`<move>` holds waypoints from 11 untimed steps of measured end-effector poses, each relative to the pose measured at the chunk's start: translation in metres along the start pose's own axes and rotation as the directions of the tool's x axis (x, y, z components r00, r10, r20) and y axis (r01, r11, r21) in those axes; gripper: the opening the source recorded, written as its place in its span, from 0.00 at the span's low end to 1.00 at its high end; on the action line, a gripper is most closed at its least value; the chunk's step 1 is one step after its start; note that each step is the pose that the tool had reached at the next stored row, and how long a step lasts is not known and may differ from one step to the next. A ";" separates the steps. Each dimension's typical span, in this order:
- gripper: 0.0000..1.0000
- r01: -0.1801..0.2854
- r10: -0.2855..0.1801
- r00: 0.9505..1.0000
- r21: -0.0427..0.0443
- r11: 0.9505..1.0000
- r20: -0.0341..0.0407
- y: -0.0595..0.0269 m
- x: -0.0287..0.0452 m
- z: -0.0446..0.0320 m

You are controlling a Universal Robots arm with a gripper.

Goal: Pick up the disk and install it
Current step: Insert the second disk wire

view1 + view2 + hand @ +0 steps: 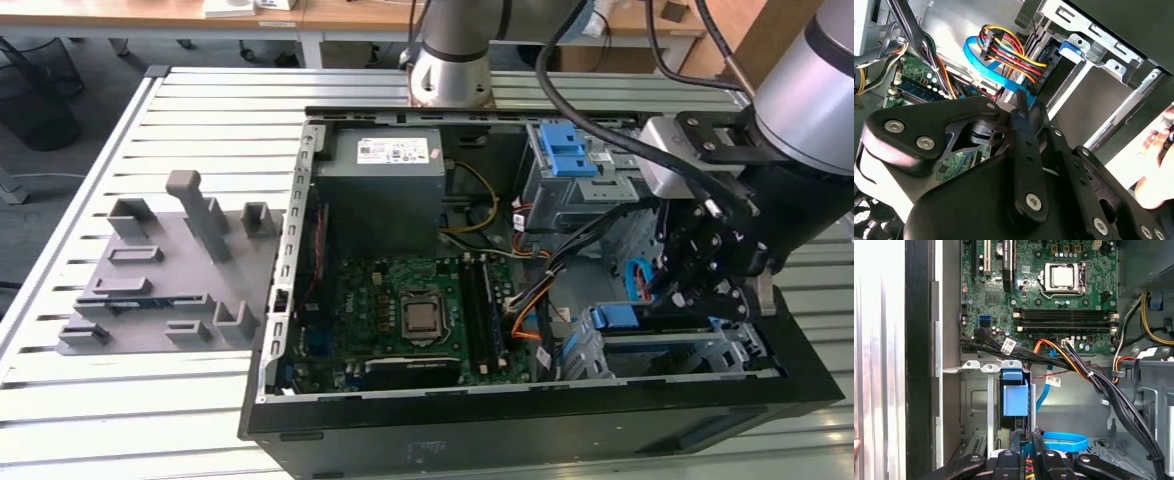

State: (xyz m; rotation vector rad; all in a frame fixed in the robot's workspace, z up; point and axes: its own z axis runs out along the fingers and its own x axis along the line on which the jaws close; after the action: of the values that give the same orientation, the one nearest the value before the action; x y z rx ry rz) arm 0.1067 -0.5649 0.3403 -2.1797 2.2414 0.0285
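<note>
My gripper (pixel 1026 450) is pinched narrow, fingers together, empty; the disk (pixel 1015 399) sits slotted in the metal bay (pixel 976 405) just ahead of my fingertips.

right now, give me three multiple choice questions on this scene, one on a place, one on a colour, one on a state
1. In the exterior view, where is the tool?
A. over the grey tray on the table
B. at the drive bay on the exterior view's right
C. over the power supply

2. What colour is the looped flat cable in the first wrist view?
A. blue
B. white
C. green

3. The computer case is
A. shut with its panel on
B. standing upright
C. lying open, motherboard exposed

Answers: 1 B, the tool hangs over that bay; 2 A, the loop is plainly blue; 3 C, the board shows from above.
</note>
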 end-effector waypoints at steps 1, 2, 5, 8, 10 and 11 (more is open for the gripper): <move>0.24 0.000 0.000 1.000 0.000 1.000 0.000 0.0000 -0.0001 -0.0020; 0.24 0.000 0.000 1.000 0.000 1.000 0.000 0.0000 -0.0001 -0.0035; 0.23 0.000 0.000 1.000 -0.001 1.000 0.000 0.0000 -0.0001 -0.0044; 0.11 0.000 0.000 1.000 -0.001 1.000 0.000 0.0000 -0.0001 -0.0046; 0.11 0.000 0.000 1.000 -0.001 1.000 0.000 0.0000 -0.0001 -0.0046; 0.11 0.000 0.000 1.000 -0.001 1.000 0.000 0.0000 -0.0001 -0.0046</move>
State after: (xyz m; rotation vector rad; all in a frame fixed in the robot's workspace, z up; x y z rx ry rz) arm 0.1067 -0.5649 0.3449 -2.1800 2.2416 0.0291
